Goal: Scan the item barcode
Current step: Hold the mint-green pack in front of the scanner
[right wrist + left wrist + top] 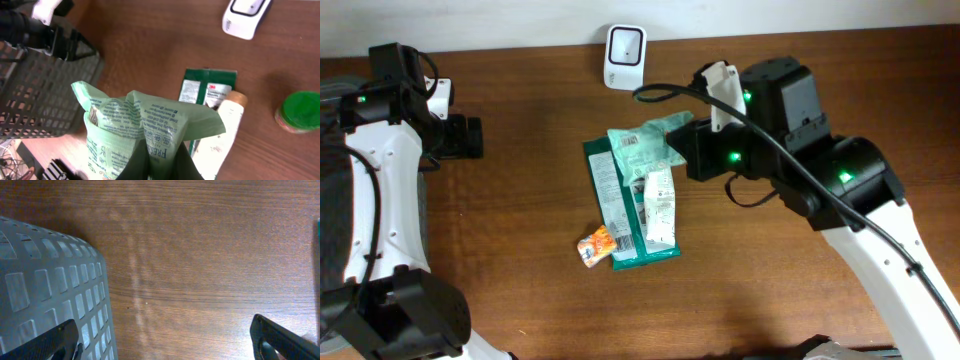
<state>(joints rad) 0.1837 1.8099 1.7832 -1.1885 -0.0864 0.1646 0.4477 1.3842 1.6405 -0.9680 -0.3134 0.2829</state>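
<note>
Our right jaws pinch the light green bag [125, 120] near the scanner [247, 17]; our left jaws are spread wide over the worktop [200, 240].

The light green packet [638, 145] is crumpled and lifted up, its print showing. The white scanner [624, 58] sits near it, on the far side.

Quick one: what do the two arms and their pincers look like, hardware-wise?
Left arm and right arm: white link shells, black joint housings, lit green LEDs. A black cable runs along the right one. Left pincer and right pincer are black.
</note>
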